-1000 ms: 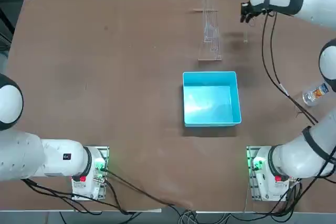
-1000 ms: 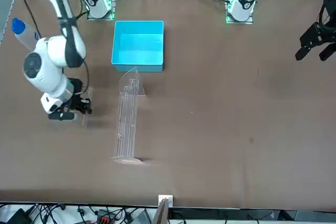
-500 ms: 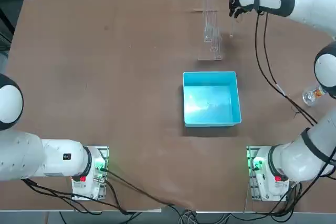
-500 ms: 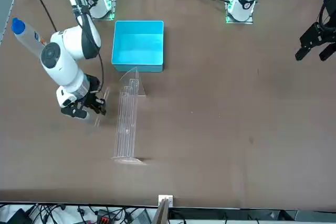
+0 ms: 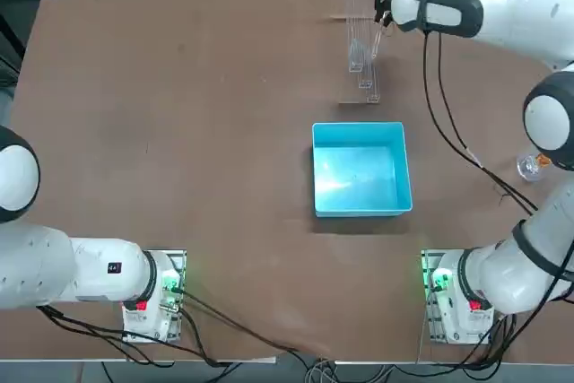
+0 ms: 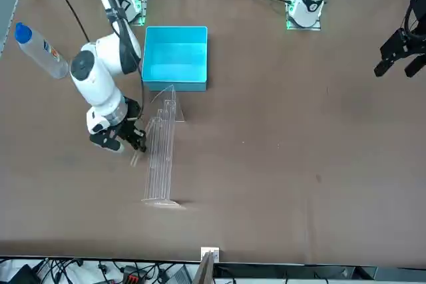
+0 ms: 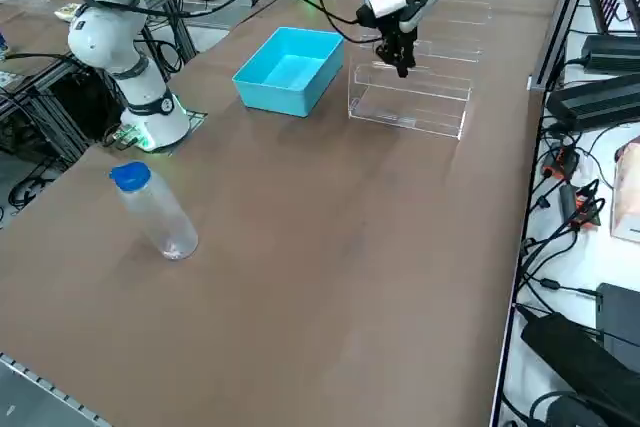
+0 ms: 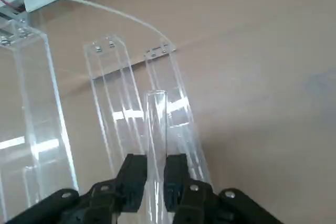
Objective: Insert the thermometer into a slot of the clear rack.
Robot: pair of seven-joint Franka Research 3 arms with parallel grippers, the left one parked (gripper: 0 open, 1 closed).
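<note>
- Presently, one claw [image 8: 156, 181], right: closing snugly around one thermometer [image 8: 156, 145], a clear glass rod, its free end projecting beyond the fingertips.
- One clear rack [image 6: 159, 164], slotted: standing on the table [image 6: 279, 164], with the thermometer slanting just beside it in the front view.
- Step in hand, by judgement: aligning, the rod apparently not sitting in any slot.
- Next move: probably calling for centring the rod over one slot, matching its tilt, then lowering gently.
- Views: the wrist camera is showing the rod between both fingers; the right side view is revealing no discernible rod, but is displaying the blue-capped bottle [image 7: 163, 215] whole.
</note>
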